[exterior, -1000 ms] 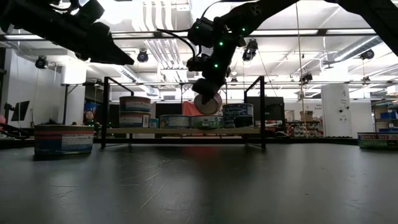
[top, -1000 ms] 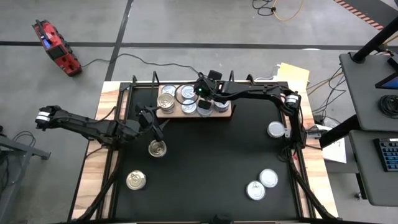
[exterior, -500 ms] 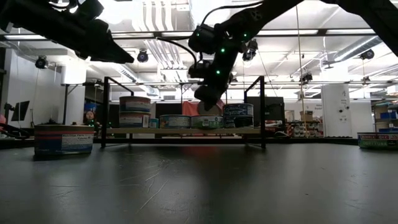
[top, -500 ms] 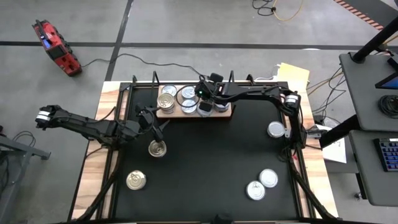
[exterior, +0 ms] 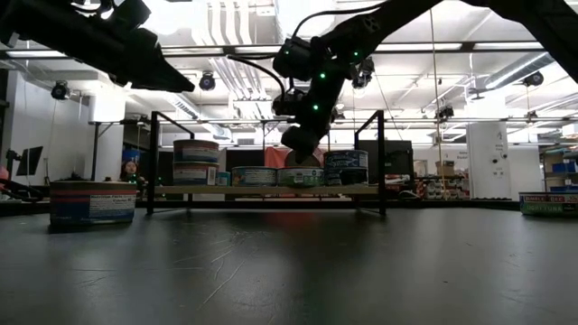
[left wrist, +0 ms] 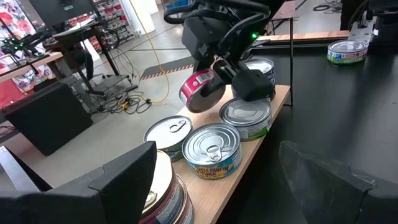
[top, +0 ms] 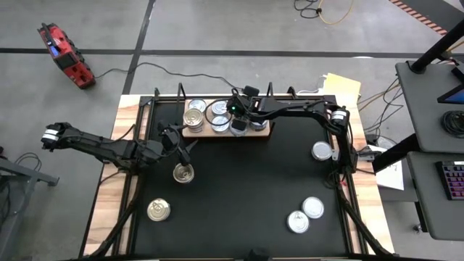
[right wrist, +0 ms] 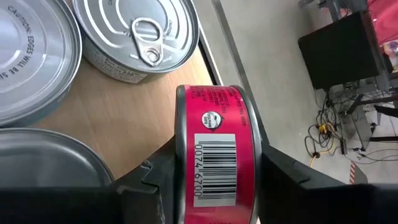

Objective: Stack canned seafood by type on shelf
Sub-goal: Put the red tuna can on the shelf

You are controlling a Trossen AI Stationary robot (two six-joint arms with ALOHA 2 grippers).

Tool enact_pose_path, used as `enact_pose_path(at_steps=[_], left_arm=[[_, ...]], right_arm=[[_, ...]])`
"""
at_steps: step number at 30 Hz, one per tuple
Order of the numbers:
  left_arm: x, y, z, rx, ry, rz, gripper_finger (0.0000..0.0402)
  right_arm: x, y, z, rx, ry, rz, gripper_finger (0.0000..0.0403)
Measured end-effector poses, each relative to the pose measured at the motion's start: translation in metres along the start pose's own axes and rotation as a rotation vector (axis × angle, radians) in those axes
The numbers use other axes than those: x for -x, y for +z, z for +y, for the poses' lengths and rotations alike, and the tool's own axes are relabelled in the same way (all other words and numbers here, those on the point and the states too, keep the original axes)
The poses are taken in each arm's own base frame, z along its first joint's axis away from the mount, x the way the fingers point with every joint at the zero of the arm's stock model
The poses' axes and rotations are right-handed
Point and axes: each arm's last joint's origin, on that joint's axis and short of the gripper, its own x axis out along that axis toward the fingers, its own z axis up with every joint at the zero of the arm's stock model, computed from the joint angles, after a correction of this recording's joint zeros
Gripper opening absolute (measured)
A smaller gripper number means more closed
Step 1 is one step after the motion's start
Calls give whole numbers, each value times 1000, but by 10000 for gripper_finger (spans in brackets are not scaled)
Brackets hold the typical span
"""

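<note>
The right tool (top: pixel 239 116) hangs over the shelf (top: pixel 199 133), its two fingers partly spread and pressed on the flat ends of a red-labelled can (right wrist: pixel 216 163), which it holds on edge with the barcode facing the wrist camera. In the left wrist view this red can (left wrist: pixel 202 91) sits tilted in the tool above the board, not resting on anything. Directly beneath and just beside the right tool lie silver-topped cans (left wrist: pixel 245 114) flat on the shelf, and a pull-tab can (right wrist: pixel 142 34) lies on the wood just past the held one. Farther from that tool along the board stands a gold-topped can (top: pixel 193 117).

The left tool (top: pixel 181 147) waits close to the shelf's near edge, its fingers spread wide and holding nothing. Just below it on the black tabletop (top: pixel 246 188) stands a can (top: pixel 183 172); another gold-topped can (top: pixel 158 210) sits farther off. Three silver-topped cans (top: pixel 313 207) lie on the tabletop, well away from the right tool.
</note>
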Motion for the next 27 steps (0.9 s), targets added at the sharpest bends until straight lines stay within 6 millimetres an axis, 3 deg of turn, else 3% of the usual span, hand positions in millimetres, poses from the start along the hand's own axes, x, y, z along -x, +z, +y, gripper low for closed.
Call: enact_pose_path(at_steps=[6, 13, 22, 27], left_arm=[[0, 0, 0, 0, 0, 0, 323], [0, 0, 0, 0, 0, 0, 323], [0, 0, 0, -6, 0, 2, 323], [0, 0, 0, -7, 0, 3, 323]], right_arm=[[0, 0, 1, 1, 22, -6, 136], [0, 0, 1, 2, 23, -7, 166], [0, 1, 2, 14, 64, -23, 140], [0, 1, 2, 7, 67, -24, 162]])
